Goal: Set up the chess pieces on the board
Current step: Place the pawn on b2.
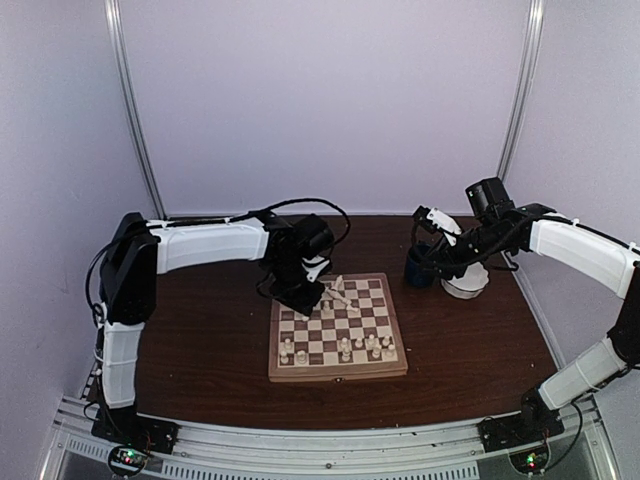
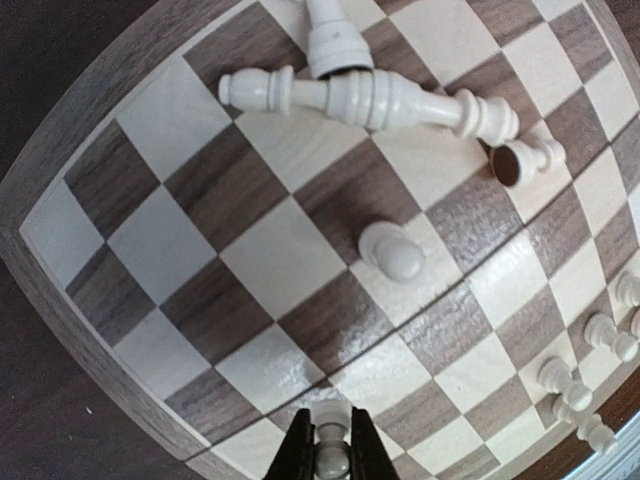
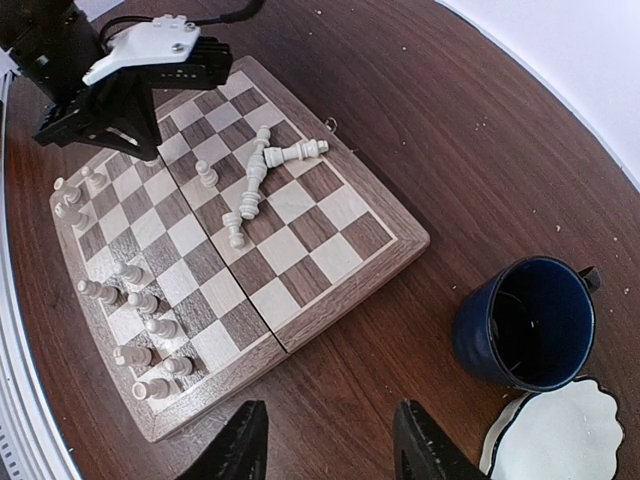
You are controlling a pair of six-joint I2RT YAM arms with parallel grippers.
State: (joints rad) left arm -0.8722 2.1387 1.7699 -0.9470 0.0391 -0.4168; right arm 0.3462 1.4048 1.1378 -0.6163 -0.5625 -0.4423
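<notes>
Standing pieces (image 3: 140, 300) lower left on board (image 3: 330, 290), toppled pieces (image 3: 262, 170) upper middle (much left). Left gripper (image 2: 331, 425) pinches pawn (image 2: 332, 460); right gripper (image 3: 325, 415) spread.

You get soft, even light with a glossy glare patch on the board (image 2: 250, 250) near its close rim, its checks bowed by wrist-lens distortion, while your overhead view looks dim and grainy.

The board (image 3: 330, 257) lies flat, with dark brown and cream checks inside a brown wood rim. Cream-white chess pieces (image 3: 140, 300) stand along my near edge. Several toppled pieces (image 3: 262, 175) lie crossed in the far half, a pawn (image 3: 206, 175) upright beside them. My left gripper (image 2: 330, 428) pinches another small piece (image 2: 332, 460) upright at the board's edge.
</notes>
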